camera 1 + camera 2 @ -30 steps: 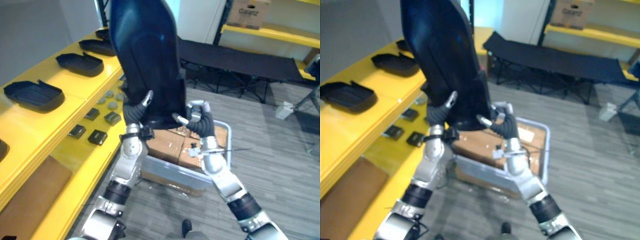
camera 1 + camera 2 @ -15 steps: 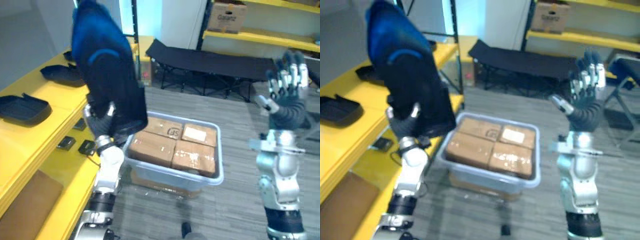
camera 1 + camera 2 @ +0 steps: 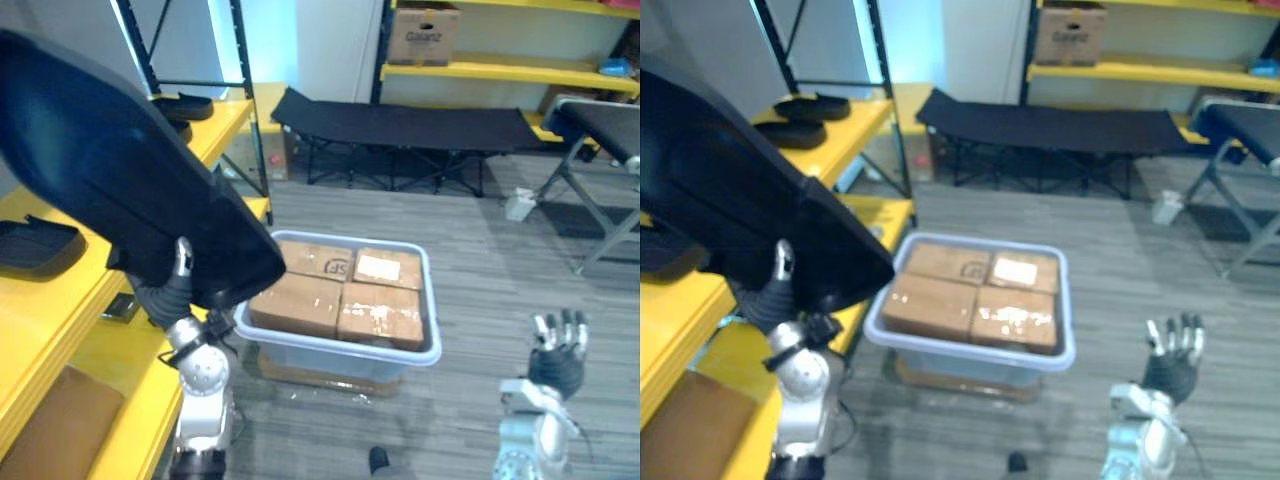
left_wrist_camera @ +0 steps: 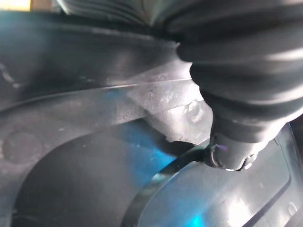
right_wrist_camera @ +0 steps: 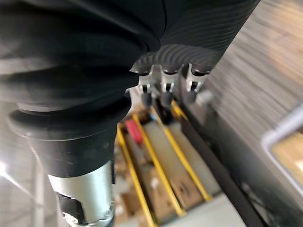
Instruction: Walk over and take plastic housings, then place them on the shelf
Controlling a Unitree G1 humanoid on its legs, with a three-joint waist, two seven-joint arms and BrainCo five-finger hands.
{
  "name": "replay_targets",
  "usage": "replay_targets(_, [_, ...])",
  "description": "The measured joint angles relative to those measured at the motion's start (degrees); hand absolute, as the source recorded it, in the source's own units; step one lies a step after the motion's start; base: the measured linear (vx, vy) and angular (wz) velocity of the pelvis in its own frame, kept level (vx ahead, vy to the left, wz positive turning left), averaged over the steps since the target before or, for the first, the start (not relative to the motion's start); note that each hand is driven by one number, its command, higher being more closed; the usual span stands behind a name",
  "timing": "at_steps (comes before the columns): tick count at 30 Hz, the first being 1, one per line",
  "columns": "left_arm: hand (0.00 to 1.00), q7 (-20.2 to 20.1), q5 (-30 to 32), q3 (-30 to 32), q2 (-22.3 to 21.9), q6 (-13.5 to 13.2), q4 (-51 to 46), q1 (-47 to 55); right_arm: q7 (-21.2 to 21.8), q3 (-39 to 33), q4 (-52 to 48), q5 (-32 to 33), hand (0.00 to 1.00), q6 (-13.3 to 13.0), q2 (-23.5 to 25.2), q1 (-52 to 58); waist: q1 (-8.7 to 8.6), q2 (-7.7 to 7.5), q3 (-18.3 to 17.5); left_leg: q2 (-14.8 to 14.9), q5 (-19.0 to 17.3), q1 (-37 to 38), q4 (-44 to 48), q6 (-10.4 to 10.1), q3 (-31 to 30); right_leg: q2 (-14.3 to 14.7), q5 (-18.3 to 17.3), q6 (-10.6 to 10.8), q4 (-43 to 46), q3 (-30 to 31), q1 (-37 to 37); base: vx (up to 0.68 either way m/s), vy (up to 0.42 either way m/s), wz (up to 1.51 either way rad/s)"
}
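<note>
A large black plastic housing (image 3: pixel 120 190) is held up at the left, tilted over the edge of the yellow shelf (image 3: pixel 40 310). My left hand (image 3: pixel 168 297) grips its lower edge from underneath, thumb up against its face; up close the housing (image 4: pixel 94 179) shows its smooth inner surface. My right hand (image 3: pixel 558 352) hangs low at the right over the floor, open with fingers (image 5: pixel 163 92) straight and nothing in it. More black housings lie on the shelf, one near me (image 3: pixel 35 245) and two further back (image 3: pixel 180 103).
A pale plastic bin (image 3: pixel 420 352) packed with cardboard boxes (image 3: pixel 340 300) stands on the floor in front of me. A small dark part (image 3: pixel 122 306) lies on the lower shelf level. Behind are a black folding cot (image 3: pixel 400 125) and yellow racking holding a carton (image 3: pixel 424 20).
The right hand has let go of the housing, lifted away, then dropped low at the right. The left hand alone now carries the housing, tipped leftward over the shelf. The camera has shifted.
</note>
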Motion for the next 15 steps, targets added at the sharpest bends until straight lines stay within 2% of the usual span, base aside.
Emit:
replay_targets(4, [1.00, -0.39, 0.09, 3.12, 0.60, 0.07, -3.01, 2.80, 2.43, 0.98, 0.02, -0.82, 0.00, -0.56, -0.69, -2.79, 1.26, 0.82, 0.15, -0.04, 0.26, -0.97, 0.00, -0.08, -3.04, -0.36, -0.64, -0.28, -0.22, -3.16, 1.17, 0.00, -0.004, 0.36])
replay_targets(6, [1.00, -0.35, 0.13, 5.85, 2.03, 0.34, -5.98, 4.42, 3.64, 2.30, 0.18, -0.98, 0.00, -0.46, -1.67, -5.11, 2.69, 0.99, 0.26, -0.06, 0.43, -1.11, 0.03, -0.13, -4.46, -0.51, -0.75, -0.11, -0.33, -4.70, 2.00, 0.02, 0.002, 0.43])
replay_targets(9, [1.00, 0.09, 0.44, 13.86, 2.42, 1.45, -12.90, 6.76, 4.65, 5.36, 2.00, -1.00, 0.00, -0.25, -2.80, -9.50, 5.69, 1.05, 0.27, -0.44, 1.01, -2.46, 0.26, 0.37, -8.40, -1.04, -1.08, -0.04, -0.30, -8.64, 3.47, 0.03, 0.009, 0.67])
replay_targets(10, [1.00, 0.27, 0.82, 18.57, 2.48, 2.81, -15.36, 8.24, 5.35, 7.02, 3.94, -1.00, 0.00, 0.00, -3.16, -11.81, 7.29, 1.07, 0.31, -0.73, 1.13, -3.06, 0.26, 0.41, -10.43, -1.30, -1.48, 0.14, -0.28, -10.93, 4.50, 0.04, 0.011, 0.64])
replay_targets(11, [1.00, 0.45, 0.85, 20.19, 2.48, 3.16, -15.88, 8.98, 5.63, 7.74, 4.74, -1.00, 0.00, 0.22, -3.31, -12.76, 7.97, 1.14, 0.50, -0.90, 1.15, -3.10, 0.27, 0.44, -11.29, -1.44, -1.70, 0.26, -0.28, -11.68, 5.07, 0.04, 0.014, 0.79])
replay_targets(12, [1.00, 1.07, 1.01, 23.48, 2.47, 4.06, -16.20, 10.97, 5.89, 9.39, 6.40, -1.01, 0.00, 0.75, -3.52, -14.69, 9.62, 1.28, 0.60, -1.37, 1.14, -3.27, 0.26, 0.46, -12.96, -1.81, -2.12, 0.49, -0.30, -13.29, 6.08, 0.03, 0.011, 0.63])
replay_targets(14, [1.00, 1.21, 2.12, 28.64, 2.40, 5.01, -16.24, 14.47, 6.00, 12.10, 9.63, -1.31, 0.00, 0.88, -3.53, -18.21, 11.43, 1.20, 0.65, -1.92, 1.31, -4.28, 0.25, 0.67, -15.62, -2.23, -2.91, 0.75, -0.26, -16.31, 7.39, 0.04, 0.001, 0.82])
replay_targets(15, [1.00, 1.21, 2.43, 31.73, 2.29, 5.00, -16.24, 16.49, 6.18, 13.50, 11.57, -2.72, 0.00, 0.88, -3.52, -20.16, 13.15, 0.89, 0.72, -2.17, 1.41, -5.05, 0.26, 0.63, -17.64, -2.30, -3.35, 0.79, -0.28, -18.44, 7.96, 0.03, -0.013, 0.76])
